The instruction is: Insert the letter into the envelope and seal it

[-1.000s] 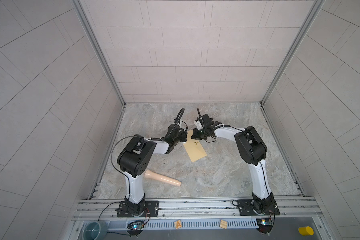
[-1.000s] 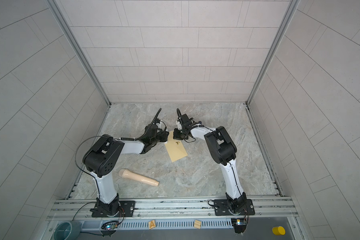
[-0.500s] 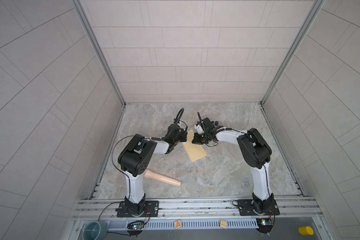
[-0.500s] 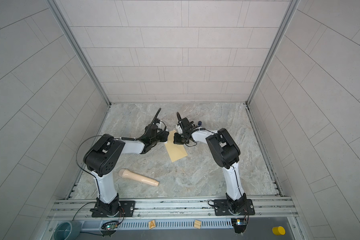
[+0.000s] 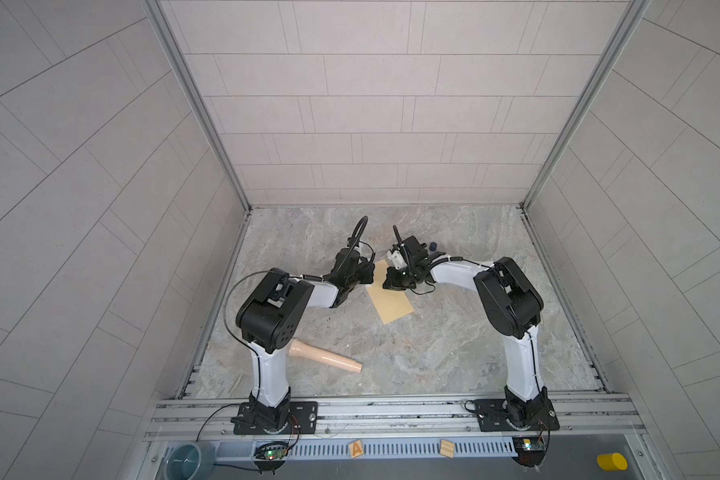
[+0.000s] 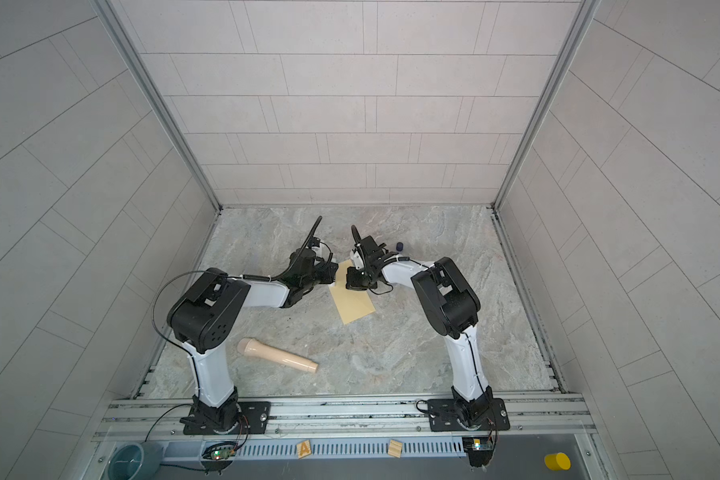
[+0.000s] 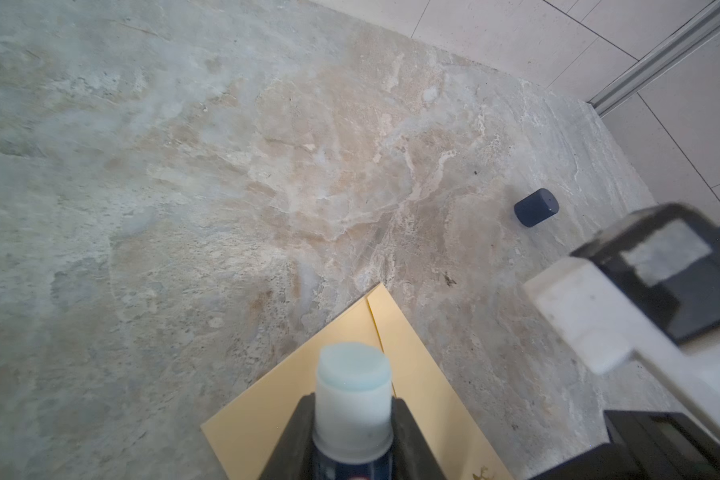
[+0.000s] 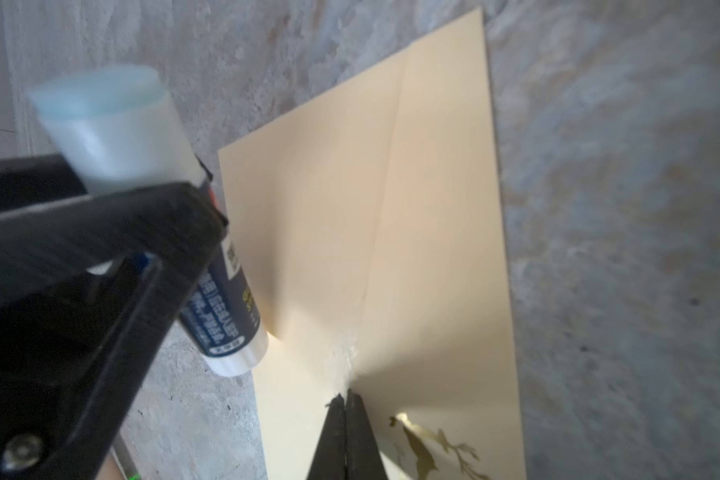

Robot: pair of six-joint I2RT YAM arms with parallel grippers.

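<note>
Two grippers at envelope, flat on table. Right gripper pinched together, tips down on envelope to pin it. Left gripper clamped on uncapped glue stick over envelope, for sealing. Letter unseen, probably inside. Cap lies apart.

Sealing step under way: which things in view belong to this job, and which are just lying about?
Belongs to the job:
- envelope, at the shut right gripper
- uncapped glue stick, held by the left gripper
- dark blue cap, likely the stick's

Lying about:
- beige tapered handle
- wooden block marked A
- plain wooden block
- yellow cylinder
- teal cup
</note>
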